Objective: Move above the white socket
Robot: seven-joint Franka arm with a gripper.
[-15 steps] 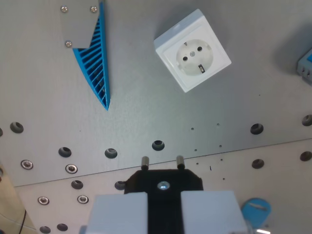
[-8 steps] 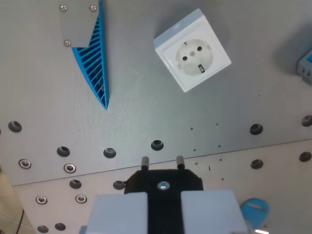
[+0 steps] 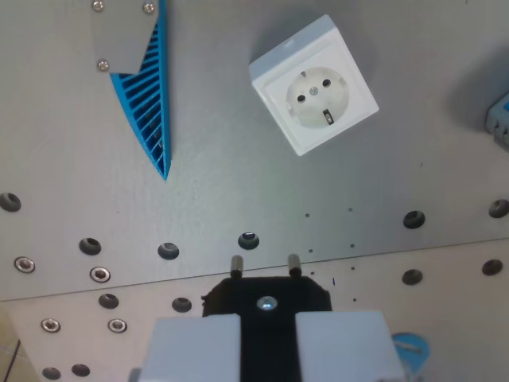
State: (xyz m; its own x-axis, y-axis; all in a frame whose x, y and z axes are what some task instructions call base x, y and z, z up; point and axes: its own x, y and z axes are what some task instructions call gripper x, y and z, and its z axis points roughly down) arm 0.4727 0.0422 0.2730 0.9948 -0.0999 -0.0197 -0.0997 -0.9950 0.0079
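White socket (image 3: 313, 83) is a square, smooth plastic block with a round recessed face, rotated askew on the matte grey metal desk (image 3: 238, 183), upper middle of the wrist view, bare plate all around it. Fingers (image 3: 266, 338), pale blocks at the bottom edge, pinch a black plug (image 3: 266, 296) with two metal pins, well apart from the socket. Ribbed blue wedge (image 3: 151, 111) under a screwed grey plate (image 3: 119, 36) sits toward the wrist view's left; a row of holes crosses below.

One white socket (image 3: 313, 84), one blue ribbed wedge (image 3: 151, 111), one grey plate (image 3: 119, 36) with three screws.
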